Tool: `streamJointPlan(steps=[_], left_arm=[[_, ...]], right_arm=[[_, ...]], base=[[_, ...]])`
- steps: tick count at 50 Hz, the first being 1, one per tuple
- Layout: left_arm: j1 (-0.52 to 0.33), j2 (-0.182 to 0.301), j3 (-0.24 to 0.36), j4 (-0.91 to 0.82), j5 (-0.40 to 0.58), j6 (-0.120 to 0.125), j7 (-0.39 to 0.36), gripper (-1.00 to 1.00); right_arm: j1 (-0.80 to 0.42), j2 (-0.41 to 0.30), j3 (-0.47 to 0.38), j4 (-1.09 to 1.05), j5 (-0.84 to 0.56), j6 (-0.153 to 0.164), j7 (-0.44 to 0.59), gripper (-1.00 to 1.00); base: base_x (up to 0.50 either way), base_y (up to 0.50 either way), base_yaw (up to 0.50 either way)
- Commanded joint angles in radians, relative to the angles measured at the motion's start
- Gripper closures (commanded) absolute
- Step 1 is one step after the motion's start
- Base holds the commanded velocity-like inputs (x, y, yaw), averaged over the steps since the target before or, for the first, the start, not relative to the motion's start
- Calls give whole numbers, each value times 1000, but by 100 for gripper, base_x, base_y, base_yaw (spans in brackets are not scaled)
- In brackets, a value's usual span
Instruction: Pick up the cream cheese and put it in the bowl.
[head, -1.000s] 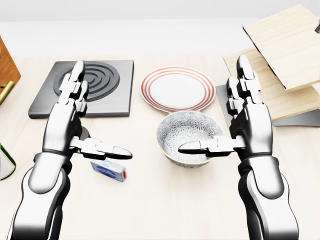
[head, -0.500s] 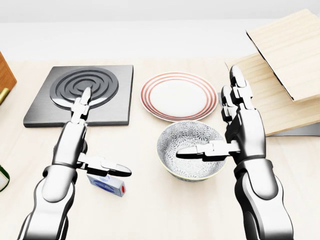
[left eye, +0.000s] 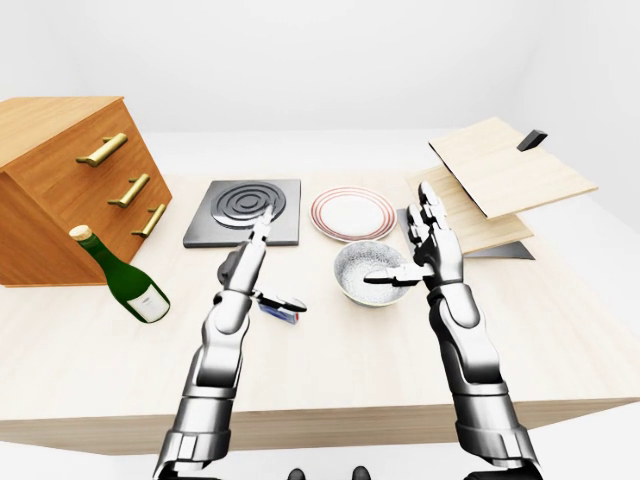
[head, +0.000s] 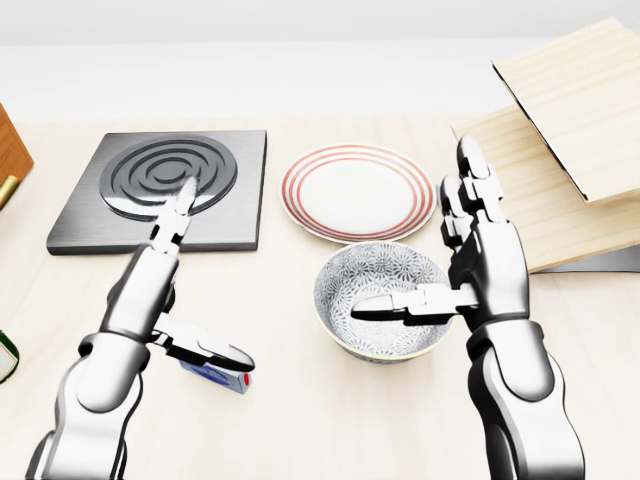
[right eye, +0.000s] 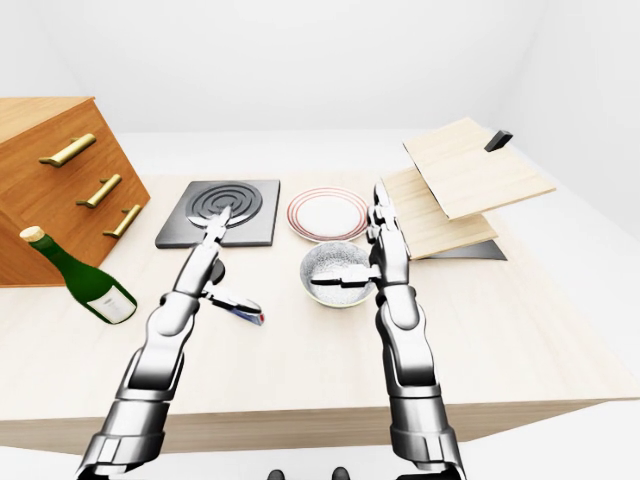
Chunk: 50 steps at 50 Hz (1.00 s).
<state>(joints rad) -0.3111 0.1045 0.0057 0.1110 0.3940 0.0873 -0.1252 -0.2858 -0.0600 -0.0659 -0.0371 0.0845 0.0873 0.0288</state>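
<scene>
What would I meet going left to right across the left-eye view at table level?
wooden drawer cabinet → wine bottle → stove burner → cream cheese, under the left hand → patterned bowl → right hand → stacked wooden boards. The striped plate overlaps the bowl's span, so I leave it out.

Colours and patterns on the pale wood table (head: 330, 420).
Cream cheese (head: 222, 377): white-and-blue box, red end. Bowl (head: 375, 300): grey-white floral print. Plate (head: 356, 192): white, red rim rings. Burner (head: 160, 190): dark grey, concentric rings. Bottle (left eye: 125, 278): green, white label. Both hands silver and black.
</scene>
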Motion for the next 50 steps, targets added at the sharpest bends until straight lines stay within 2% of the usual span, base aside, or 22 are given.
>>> streamJointPlan(steps=[1,2,3,4,5,9,10,13,14,16,18,21,23,25,26,31,38,46,47,48,49,50], left_arm=[[-8,39,-38,-228,115,0,-319,-100],[-12,42,-44,-223,149,0,-356,-100],[-35,58,-57,-179,232,0,-350,-100],[-37,58,-60,-171,287,0,-357,-100],[-34,55,-63,-177,322,0,-395,-100],[-56,51,-65,-154,488,0,-421,-100],[-57,45,-63,-144,511,0,-455,-100],[-74,43,-54,-92,604,0,-431,-100],[-78,40,-52,-90,619,0,-452,-100],[-81,43,-50,-80,668,0,-435,-100],[-82,41,-50,-79,713,0,-450,-100],[-83,36,-44,-83,742,-2,-461,-100],[-84,33,-42,-81,753,-17,-456,-100],[-96,43,-48,-57,790,-47,-421,-100],[-104,54,-61,-21,828,-84,-374,-100],[-122,37,-74,60,920,-135,-291,-100],[-137,10,-87,92,953,-153,-262,-100],[-147,-2,-93,149,971,-148,-241,-100],[-141,0,-96,157,976,-151,-243,-82],[-141,0,-96,157,976,-152,-243,-82],[-141,5,-100,174,990,-157,-225,-69],[-138,6,-100,178,993,-159,-220,-69]], right_arm=[[-4,-6,-8,7,4,0,-6,-100],[-6,-7,-9,7,4,0,-7,-100],[-9,-11,-14,27,7,0,-1,-100],[-8,-11,-14,25,7,0,-1,-100],[-7,-12,-15,25,9,0,-1,-100],[-9,-15,-16,32,11,0,0,-100],[-10,-14,-15,31,11,0,1,-100],[-12,-14,-14,37,10,0,2,-100],[-12,-15,-15,39,10,0,3,-100],[-12,-16,-16,41,10,0,4,-100],[-13,-16,-18,45,12,0,4,-100],[-14,-15,-15,49,11,0,4,-100],[-15,-15,-14,52,10,0,4,-100],[-15,-15,-14,52,10,0,5,-100],[-13,-14,-14,52,10,0,5,-100],[-13,-14,-13,50,9,0,5,-100],[-17,-13,-13,67,10,0,6,-100],[-10,-14,-17,52,16,0,5,-100],[-10,-14,-16,47,16,0,4,-100],[-10,-14,-16,47,16,0,4,-100],[-11,-14,-16,45,16,0,3,-100],[-12,-13,-15,47,16,0,2,-100]], base=[[0,0,0],[0,0,0],[0,0,0],[0,0,0],[0,0,0],[0,0,0],[0,0,0],[0,0,0],[0,0,0],[0,0,0],[0,0,0],[0,0,0],[0,0,0],[0,0,0],[0,0,0],[0,0,0],[0,0,0],[0,0,0],[0,0,0],[0,0,0],[0,0,0],[0,0,0]])
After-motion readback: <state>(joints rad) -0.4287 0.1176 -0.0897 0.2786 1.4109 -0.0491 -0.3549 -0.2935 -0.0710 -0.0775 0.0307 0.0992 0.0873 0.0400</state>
